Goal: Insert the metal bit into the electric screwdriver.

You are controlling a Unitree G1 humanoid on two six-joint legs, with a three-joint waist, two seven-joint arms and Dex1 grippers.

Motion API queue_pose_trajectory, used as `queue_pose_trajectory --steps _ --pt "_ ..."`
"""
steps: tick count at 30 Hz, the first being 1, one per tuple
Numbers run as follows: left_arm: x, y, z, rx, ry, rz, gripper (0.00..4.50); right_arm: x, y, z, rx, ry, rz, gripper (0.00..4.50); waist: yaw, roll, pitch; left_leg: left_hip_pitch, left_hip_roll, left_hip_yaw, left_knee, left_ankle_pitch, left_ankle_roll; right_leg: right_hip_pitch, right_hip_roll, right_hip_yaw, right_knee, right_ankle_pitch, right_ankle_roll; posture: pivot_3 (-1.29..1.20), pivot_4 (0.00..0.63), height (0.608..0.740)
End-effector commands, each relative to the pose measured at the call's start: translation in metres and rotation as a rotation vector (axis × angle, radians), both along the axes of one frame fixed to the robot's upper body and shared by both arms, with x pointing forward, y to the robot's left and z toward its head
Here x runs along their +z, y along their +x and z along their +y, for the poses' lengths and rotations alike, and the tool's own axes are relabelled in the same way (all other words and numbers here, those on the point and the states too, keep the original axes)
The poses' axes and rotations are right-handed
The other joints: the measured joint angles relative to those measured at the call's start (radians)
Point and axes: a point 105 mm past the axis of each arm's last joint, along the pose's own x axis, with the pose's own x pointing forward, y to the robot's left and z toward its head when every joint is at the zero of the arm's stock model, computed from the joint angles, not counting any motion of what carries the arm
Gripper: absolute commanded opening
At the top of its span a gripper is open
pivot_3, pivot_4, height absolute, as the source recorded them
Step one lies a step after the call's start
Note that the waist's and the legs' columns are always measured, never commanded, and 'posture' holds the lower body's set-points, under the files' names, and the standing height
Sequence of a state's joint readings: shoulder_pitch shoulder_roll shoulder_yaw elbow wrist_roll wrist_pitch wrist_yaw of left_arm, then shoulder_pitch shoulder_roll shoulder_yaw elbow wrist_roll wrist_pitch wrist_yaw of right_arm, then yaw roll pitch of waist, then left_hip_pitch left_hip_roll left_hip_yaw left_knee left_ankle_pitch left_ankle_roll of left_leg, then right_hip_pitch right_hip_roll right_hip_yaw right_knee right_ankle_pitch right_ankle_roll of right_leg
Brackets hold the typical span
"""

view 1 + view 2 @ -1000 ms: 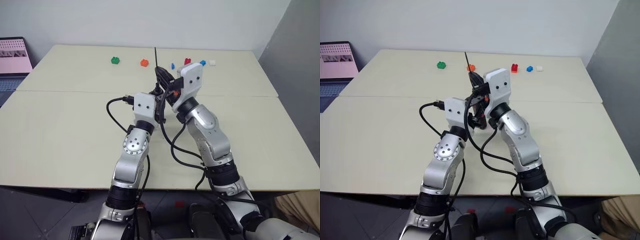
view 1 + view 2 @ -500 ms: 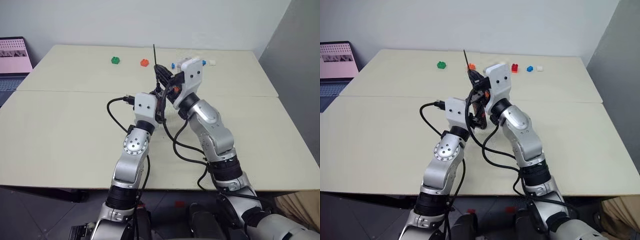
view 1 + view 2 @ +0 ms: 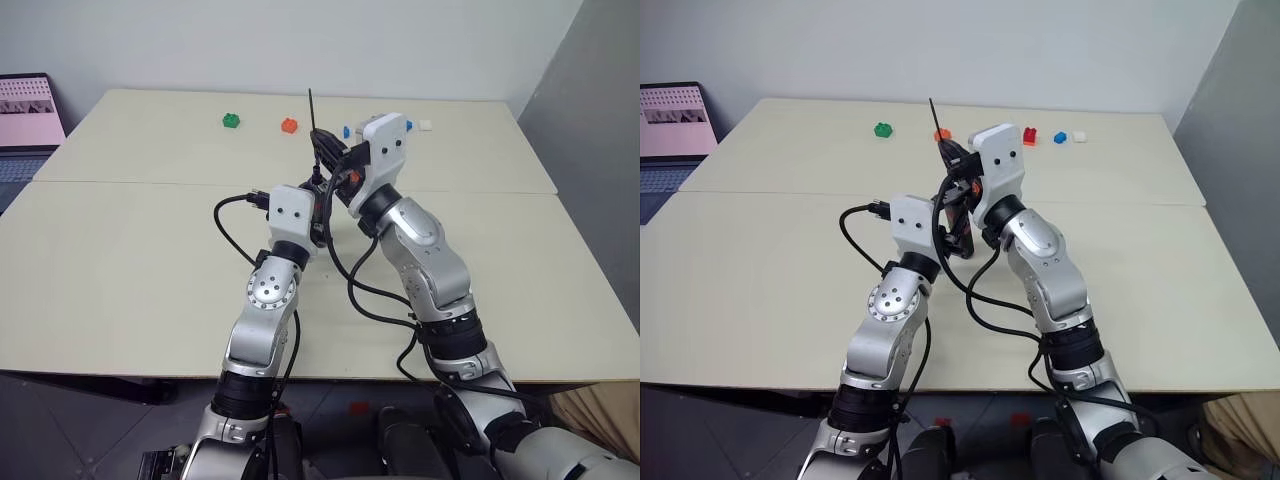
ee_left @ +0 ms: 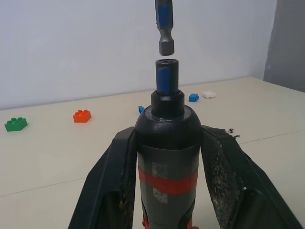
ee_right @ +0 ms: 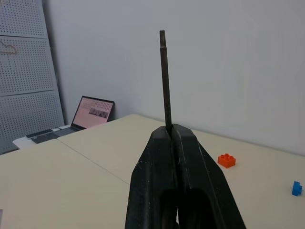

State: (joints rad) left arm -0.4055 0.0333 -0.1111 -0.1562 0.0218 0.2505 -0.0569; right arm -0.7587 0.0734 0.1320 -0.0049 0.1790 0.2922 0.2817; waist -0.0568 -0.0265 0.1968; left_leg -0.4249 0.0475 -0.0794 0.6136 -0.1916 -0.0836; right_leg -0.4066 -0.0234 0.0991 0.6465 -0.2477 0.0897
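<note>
Two pale tables (image 3: 150,270) butted edge to edge before a plain white wall. One electric screwdriver (image 4: 167,157), upright, clamped between both fingers (image 4: 220,162) of the left gripper (image 3: 316,200) above the seam between the tables. One metal bit (image 5: 164,78), pinched fast in the closed right gripper (image 3: 330,160), thin end upward; thicker end (image 4: 164,26) poised just above the screwdriver's socket, a small gap between, not touching. Tool and bit thus apart. Six small bricks near the far edge: one green (image 3: 231,121), one orange (image 3: 289,125), two blue (image 4: 193,97), one red (image 3: 1030,135), one white (image 3: 425,125). One open laptop (image 3: 25,115) off the far left corner.
</note>
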Motion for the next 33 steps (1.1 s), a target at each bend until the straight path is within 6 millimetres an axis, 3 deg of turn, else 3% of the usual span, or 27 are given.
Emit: queue_pose_trajectory --steps 1,33 --pt "0.012 -0.0033 0.0003 0.002 -0.004 -0.047 1.63 0.0107 -0.0048 -0.0028 0.003 0.031 -0.041 0.0 0.0 0.0 0.0 0.0 0.0 0.0 0.0 0.0 0.0 0.0 0.0 0.0 0.0 0.0 0.0 0.0 0.15 0.74" --pt "0.012 -0.0032 0.0008 0.002 -0.002 -0.042 1.63 0.0042 -0.0086 -0.0018 0.048 0.001 -0.021 0.0 0.0 0.0 0.0 0.0 0.0 0.0 0.0 0.0 0.0 0.0 0.0 0.0 0.0 0.0 0.0 0.0 0.15 0.74"
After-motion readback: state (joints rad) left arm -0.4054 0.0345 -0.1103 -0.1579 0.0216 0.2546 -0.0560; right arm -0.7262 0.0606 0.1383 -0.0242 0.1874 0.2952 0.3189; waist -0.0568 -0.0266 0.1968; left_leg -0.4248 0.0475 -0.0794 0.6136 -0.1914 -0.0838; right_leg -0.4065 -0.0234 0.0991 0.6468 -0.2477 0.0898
